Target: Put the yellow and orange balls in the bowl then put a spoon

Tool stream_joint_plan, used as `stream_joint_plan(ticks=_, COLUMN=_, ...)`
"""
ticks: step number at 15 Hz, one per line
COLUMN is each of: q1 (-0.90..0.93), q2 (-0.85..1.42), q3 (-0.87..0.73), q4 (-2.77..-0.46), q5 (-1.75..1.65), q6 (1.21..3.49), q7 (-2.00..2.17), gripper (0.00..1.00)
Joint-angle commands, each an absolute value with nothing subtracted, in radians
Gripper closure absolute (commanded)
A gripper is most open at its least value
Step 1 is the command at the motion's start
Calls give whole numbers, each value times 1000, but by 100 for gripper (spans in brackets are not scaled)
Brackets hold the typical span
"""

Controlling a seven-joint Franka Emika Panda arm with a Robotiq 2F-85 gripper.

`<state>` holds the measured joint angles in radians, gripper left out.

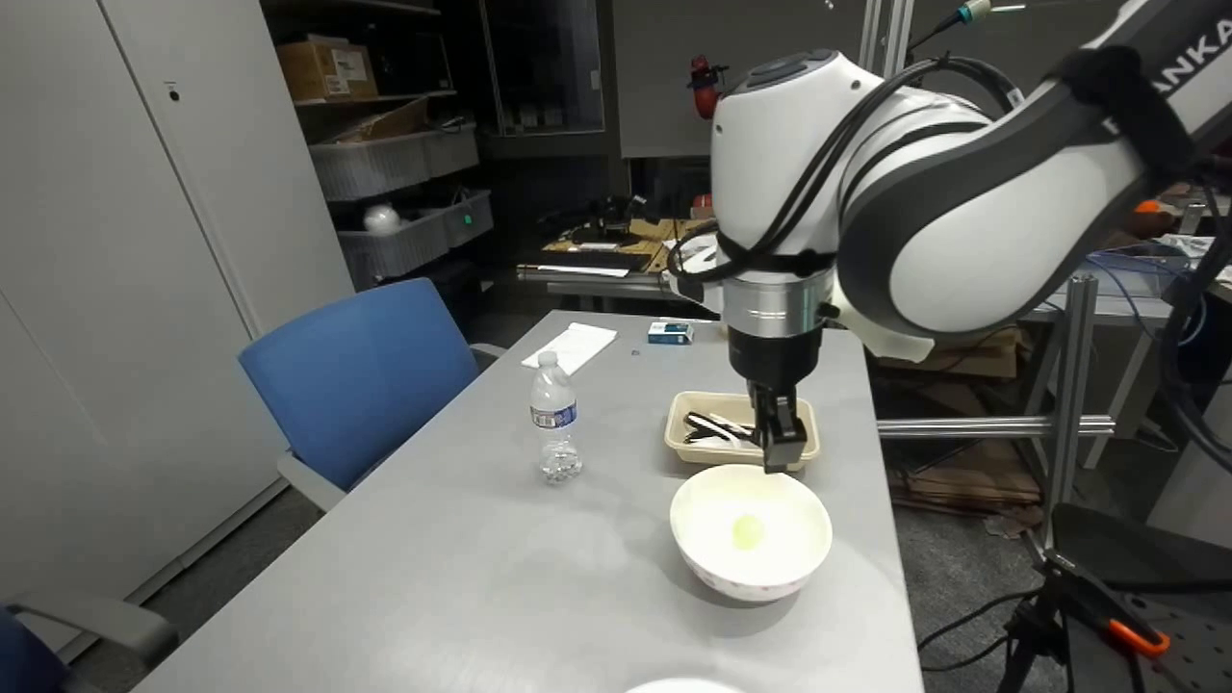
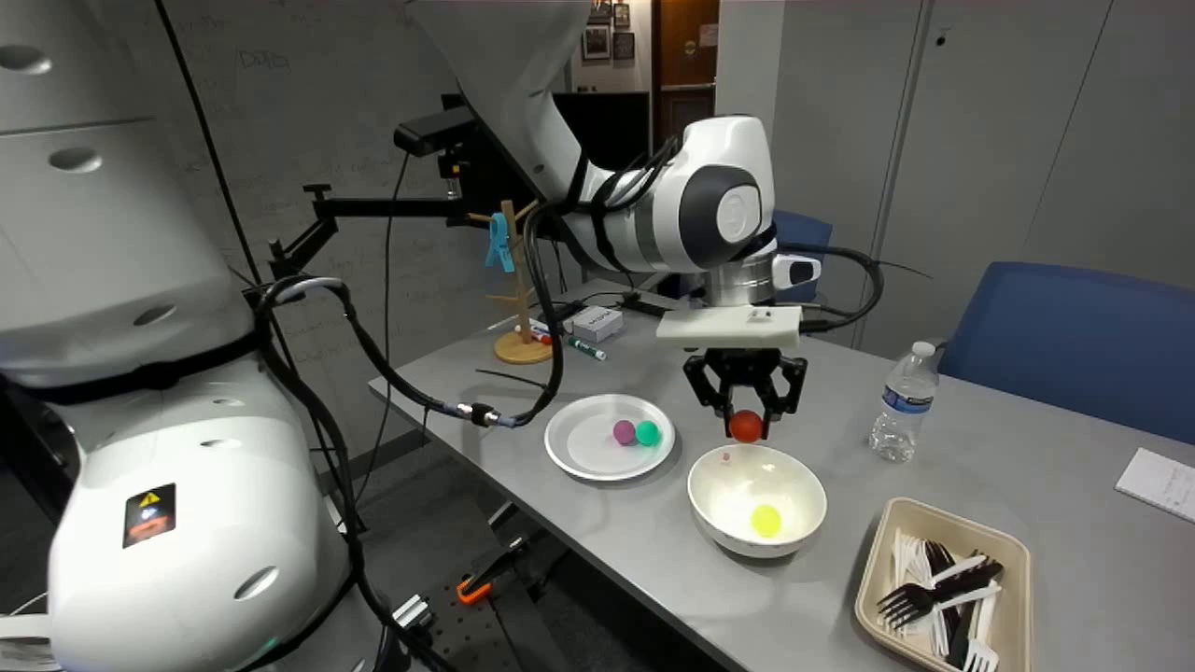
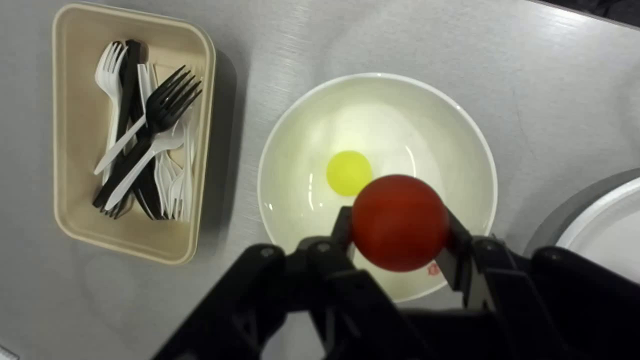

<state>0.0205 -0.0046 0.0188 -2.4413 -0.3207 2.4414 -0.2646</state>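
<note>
A black pincer (image 2: 747,427) grips an orange-red ball (image 3: 400,223) from two opposite sides and holds it above a round white bowl (image 3: 390,115), apart from the rim. Inside the bowl lies a yellow ball (image 3: 348,173). The bowl stands on a grey tabletop (image 1: 433,577), nearer the long edge by the robot (image 2: 187,448) than the opposite edge, where a blue chair (image 1: 366,375) stands. A narrow strip of surface separates the bowl from a rectangular beige tray (image 3: 75,150) of black and white cutlery (image 3: 165,107); on the bowl's other side, with a slim gap between rims, sits a white plate (image 2: 579,443) bearing a purple ball (image 2: 625,431) and a green ball (image 2: 647,433). A clear water bottle (image 2: 904,401) stands upright, well apart from the bowl, toward the chair side. In an exterior view, the widest open stretch of grey runs from the bowl to the chair-side edge.
</note>
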Motion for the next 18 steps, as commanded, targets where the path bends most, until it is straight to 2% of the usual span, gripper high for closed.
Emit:
stream_joint_plan(ticks=1, q1=5, q2=5, q3=3, q4=-2497, q5=-330, q6=2554, q7=-252, gripper=84)
stream_joint_plan(ticks=7, q1=8, q2=99, q3=2, q4=-2496, q5=-320, q6=2694, q7=-205, gripper=84)
stream_joint_plan(ticks=13, q1=10, q2=141, q3=5, q4=-2492, q5=-294, q6=2714, q7=-195, gripper=84)
stream_joint_plan(ticks=15, q1=-28, q2=243, q3=-33, q4=-2474, q5=-315, q6=2800, q7=-232, gripper=84)
stream_joint_plan(ticks=16, q1=-34, q2=266, q3=-37, q4=-2468, q5=-304, q6=2813, q7=-239, gripper=64)
stream_joint_plan(ticks=17, q1=-44, q2=295, q3=-45, q4=-2463, q5=-303, q6=2833, q7=-244, gripper=34)
stream_joint_plan(ticks=18, q1=-57, q2=323, q3=-50, q4=-2454, q5=-296, q6=2847, q7=-253, gripper=33)
